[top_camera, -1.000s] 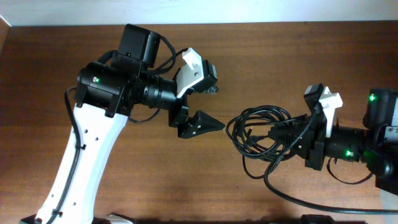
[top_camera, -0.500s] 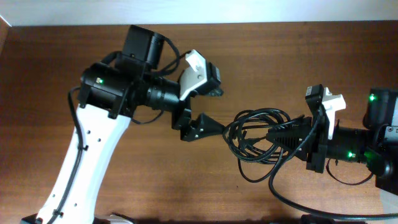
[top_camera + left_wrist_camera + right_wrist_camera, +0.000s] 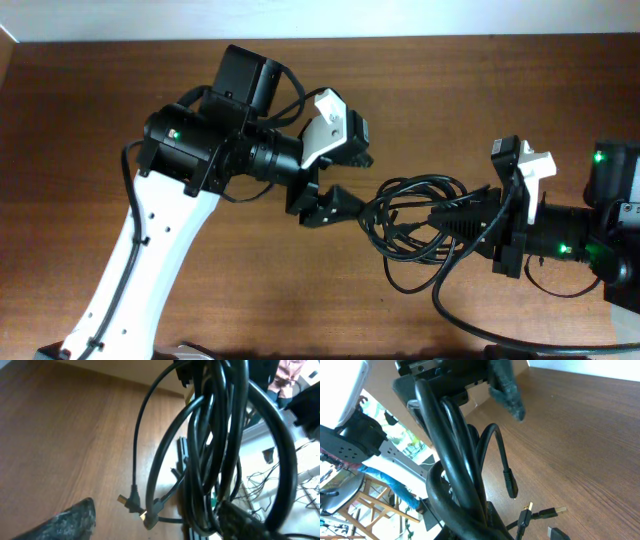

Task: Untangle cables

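Note:
The cables are a tangled bundle of thin black cords at centre right. My right gripper is shut on the bundle's right side and holds it up. In the right wrist view the cords fill the foreground, and gold plug ends hang near the table. My left gripper is open at the bundle's left edge, its lower finger against the loops. In the left wrist view the cords hang between the open fingers, close to the right one, with two plugs dangling low.
The brown wooden table lies under both arms. The white left arm crosses the left half. A thick black arm wire curves along the table at lower right. The table's far edge meets a white wall.
My left gripper has moved right, from clear of the bundle to its left loops. My right gripper stayed still.

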